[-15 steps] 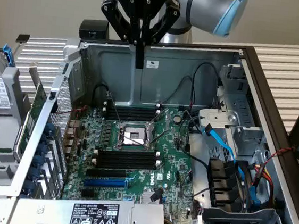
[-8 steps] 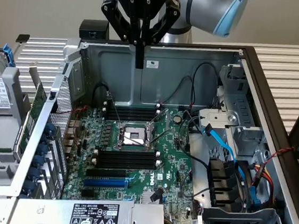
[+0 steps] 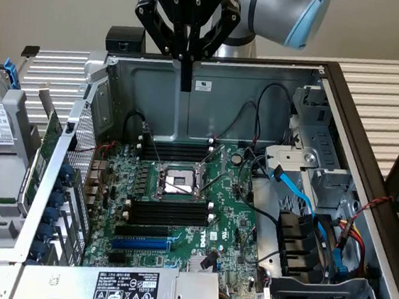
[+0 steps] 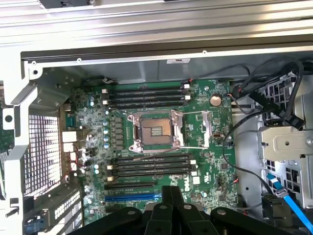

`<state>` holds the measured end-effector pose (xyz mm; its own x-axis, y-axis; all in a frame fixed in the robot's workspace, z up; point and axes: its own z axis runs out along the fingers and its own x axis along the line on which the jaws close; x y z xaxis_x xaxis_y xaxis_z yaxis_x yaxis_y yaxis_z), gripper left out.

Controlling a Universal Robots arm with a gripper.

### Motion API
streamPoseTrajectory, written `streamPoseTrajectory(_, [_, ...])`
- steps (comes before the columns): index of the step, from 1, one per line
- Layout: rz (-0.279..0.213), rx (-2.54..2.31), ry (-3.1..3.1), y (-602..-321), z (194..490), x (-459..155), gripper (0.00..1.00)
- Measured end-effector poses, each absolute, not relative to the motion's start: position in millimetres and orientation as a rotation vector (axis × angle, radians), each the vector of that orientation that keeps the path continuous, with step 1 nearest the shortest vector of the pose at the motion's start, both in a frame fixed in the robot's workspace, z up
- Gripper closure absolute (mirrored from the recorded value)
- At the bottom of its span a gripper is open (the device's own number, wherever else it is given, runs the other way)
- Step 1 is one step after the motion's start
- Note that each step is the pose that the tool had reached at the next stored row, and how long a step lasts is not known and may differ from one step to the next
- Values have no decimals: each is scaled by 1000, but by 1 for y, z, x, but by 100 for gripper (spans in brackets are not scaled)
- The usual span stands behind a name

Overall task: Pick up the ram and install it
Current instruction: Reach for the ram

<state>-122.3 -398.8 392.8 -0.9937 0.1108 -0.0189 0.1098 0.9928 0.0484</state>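
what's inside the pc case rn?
Green motherboard with a bare CPU socket, black memory slots in a bank on either side, all looking empty, plus one blue slot. In the wrist view the shut gripper covers the board's near edge.

Open PC case — green mobo w/ bare CPU socket (centre), blue cable nearby.

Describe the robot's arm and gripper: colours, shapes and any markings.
The gripper is black, with white ROBOTIQ lettering on its body and angular linked fingers that narrow to slim flat tips. The arm behind it is a rounded silver-grey tube with a light blue cap at the joint.
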Motion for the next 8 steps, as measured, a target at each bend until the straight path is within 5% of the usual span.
streamPoseTrajectory(8, [74, 176, 3114, -399, 393, -142, 89])
